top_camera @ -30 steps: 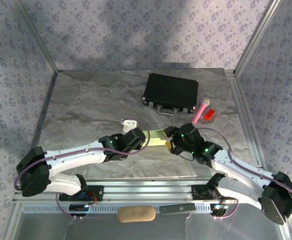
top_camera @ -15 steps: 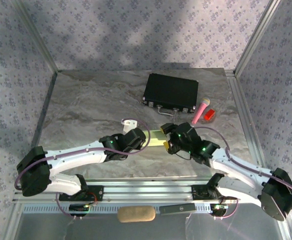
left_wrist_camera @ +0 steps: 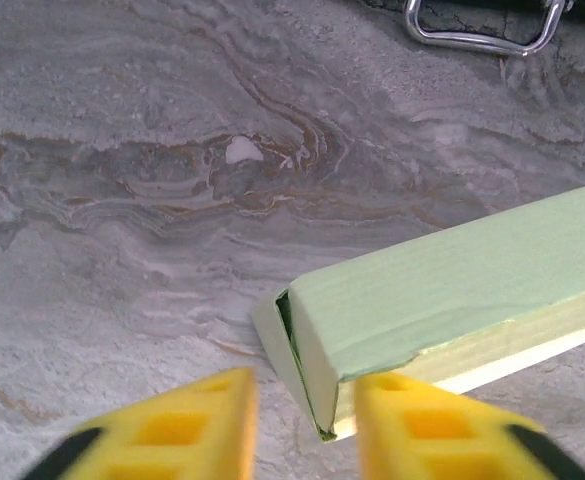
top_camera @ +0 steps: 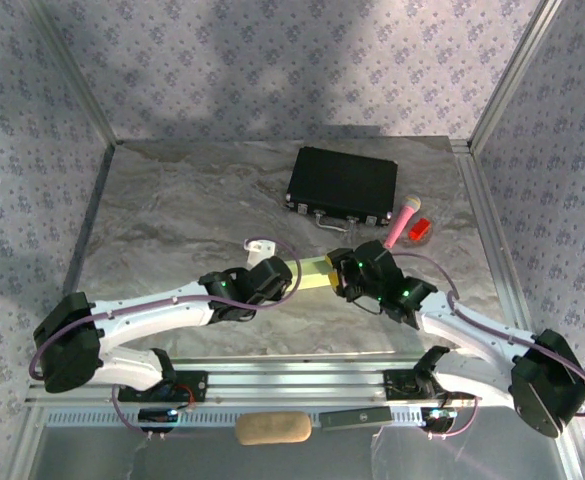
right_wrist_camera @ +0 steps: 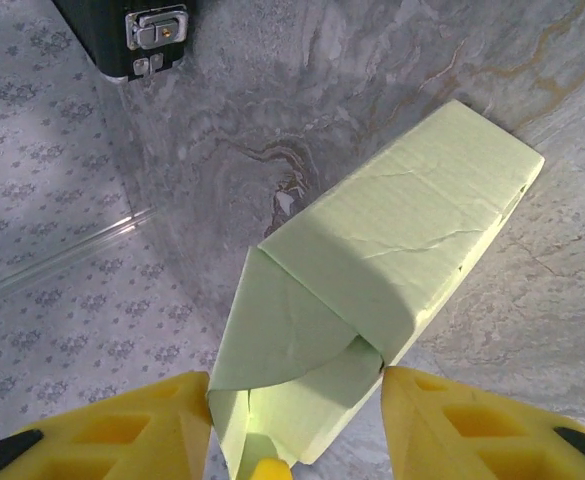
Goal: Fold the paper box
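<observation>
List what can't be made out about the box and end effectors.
- Top view: the left end effector and right end effector cover both ends of the paper box; little shows.
- Left wrist view: right edge cuts off the box's far end; the left end effector is blurred.
- Right wrist view: whether the right end effector presses the box is unclear; bottom edge cuts its open flap.

Both arms are stretched low and pretty flat. The left arm [top_camera: 152, 312] comes in from the lower left of the top view, and the right arm [top_camera: 472, 335] comes in from the lower right. The left gripper [top_camera: 288, 276] and right gripper [top_camera: 340, 274] point at each other just below mid-frame, close together. On the left wrist cam, the left gripper [left_wrist_camera: 304, 385] has its yellow fingers [left_wrist_camera: 187, 420] parted. The right gripper [right_wrist_camera: 292, 400] has its fingers [right_wrist_camera: 452, 420] spread even wider.
</observation>
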`<act>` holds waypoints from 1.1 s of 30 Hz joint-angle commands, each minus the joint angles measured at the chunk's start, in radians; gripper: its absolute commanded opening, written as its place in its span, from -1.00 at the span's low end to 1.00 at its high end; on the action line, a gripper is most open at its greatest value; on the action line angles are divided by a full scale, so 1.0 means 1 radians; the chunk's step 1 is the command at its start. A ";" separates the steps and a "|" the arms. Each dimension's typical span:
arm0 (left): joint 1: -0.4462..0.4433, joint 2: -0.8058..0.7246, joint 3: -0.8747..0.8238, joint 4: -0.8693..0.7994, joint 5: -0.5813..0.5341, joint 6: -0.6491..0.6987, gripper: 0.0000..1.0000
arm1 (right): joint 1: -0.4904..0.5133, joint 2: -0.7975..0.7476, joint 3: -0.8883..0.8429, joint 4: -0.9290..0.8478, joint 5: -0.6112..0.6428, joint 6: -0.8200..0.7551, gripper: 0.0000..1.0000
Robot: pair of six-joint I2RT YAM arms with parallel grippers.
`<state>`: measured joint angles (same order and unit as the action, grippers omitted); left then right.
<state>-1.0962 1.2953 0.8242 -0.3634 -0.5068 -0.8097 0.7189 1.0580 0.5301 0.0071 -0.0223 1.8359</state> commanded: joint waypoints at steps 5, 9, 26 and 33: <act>0.002 -0.204 0.004 -0.012 0.052 -0.027 0.12 | -0.012 0.020 -0.018 -0.001 0.001 -0.010 -0.07; 0.137 -0.237 -0.038 0.053 0.266 -0.077 0.19 | -0.010 0.028 -0.014 -0.001 0.001 -0.016 -0.08; 0.230 -0.141 -0.149 0.241 0.414 -0.164 -0.03 | 0.001 0.042 -0.016 -0.018 0.007 -0.031 -0.20; 0.230 -0.142 -0.196 0.279 0.422 -0.184 -0.28 | -0.001 0.040 -0.019 -0.026 0.007 -0.036 -0.31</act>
<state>-0.8703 1.1561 0.6472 -0.1078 -0.0990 -0.9829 0.7139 1.0878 0.5274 0.0311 -0.0227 1.8153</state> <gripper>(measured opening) 0.370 0.355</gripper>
